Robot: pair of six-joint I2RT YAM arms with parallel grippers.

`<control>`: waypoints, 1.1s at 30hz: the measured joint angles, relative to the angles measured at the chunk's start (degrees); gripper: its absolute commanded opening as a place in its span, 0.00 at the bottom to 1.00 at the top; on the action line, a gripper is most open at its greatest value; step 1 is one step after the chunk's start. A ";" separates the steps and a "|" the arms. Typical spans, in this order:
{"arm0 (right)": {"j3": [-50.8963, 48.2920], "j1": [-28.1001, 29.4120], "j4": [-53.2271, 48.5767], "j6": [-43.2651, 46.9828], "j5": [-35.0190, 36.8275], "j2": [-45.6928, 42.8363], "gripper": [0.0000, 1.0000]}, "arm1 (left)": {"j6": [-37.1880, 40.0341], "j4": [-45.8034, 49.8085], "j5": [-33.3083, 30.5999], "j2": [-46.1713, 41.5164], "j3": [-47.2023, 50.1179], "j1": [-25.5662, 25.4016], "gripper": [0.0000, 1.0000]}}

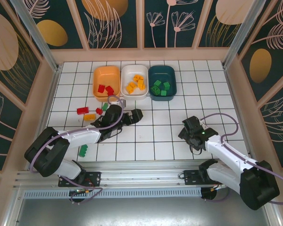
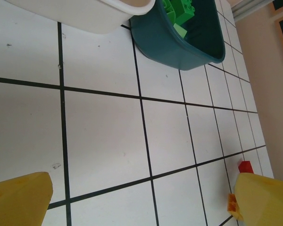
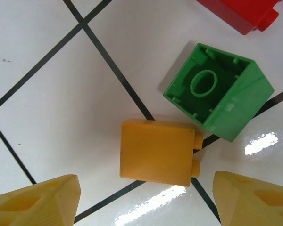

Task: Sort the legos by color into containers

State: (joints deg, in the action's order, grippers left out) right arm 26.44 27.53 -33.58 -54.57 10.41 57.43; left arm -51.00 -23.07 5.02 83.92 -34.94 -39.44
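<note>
The containers stand in a row at the back: an orange tray (image 1: 106, 81) with red legos, a white tray (image 1: 134, 81) (image 2: 85, 14) with orange ones, and a teal tray (image 1: 162, 82) (image 2: 179, 42) with green ones. My left gripper (image 1: 134, 114) (image 2: 141, 202) is open over bare tiles, with nothing between its fingers. Over the right side of the table, my right gripper (image 1: 189, 129) (image 3: 146, 202) is open too. An orange brick (image 3: 155, 153) lies on the tile just ahead of its fingertips, untouched. A green brick (image 3: 219, 96) on its side and a red brick (image 3: 238, 14) lie beyond it.
Loose legos lie left of my left arm: a red one (image 1: 82, 110), an orange one (image 1: 89, 117), another red one (image 1: 99, 111), a green one (image 1: 105, 107), and a green one (image 1: 84, 150) near the front. Patterned walls enclose the tiled table.
</note>
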 measured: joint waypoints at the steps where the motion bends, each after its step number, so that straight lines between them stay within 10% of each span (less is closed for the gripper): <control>1: -0.02 -0.15 0.39 0.02 0.00 0.74 0.72 | 0.07 0.39 -0.42 -0.09 0.00 0.00 0.98; 15: -0.35 -0.79 1.84 2.29 1.77 6.54 0.43 | 1.70 19.19 -24.87 -20.61 -5.07 4.13 0.99; 33: 14.23 10.71 9.16 7.54 3.15 14.47 0.32 | 1.42 18.88 -25.46 -18.60 -1.64 5.75 0.99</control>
State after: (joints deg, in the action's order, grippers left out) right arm 40.66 38.24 -24.43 -47.03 13.56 71.90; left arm -49.58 -4.19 -20.45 65.32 -36.58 -33.69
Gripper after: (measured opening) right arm 0.393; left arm 0.985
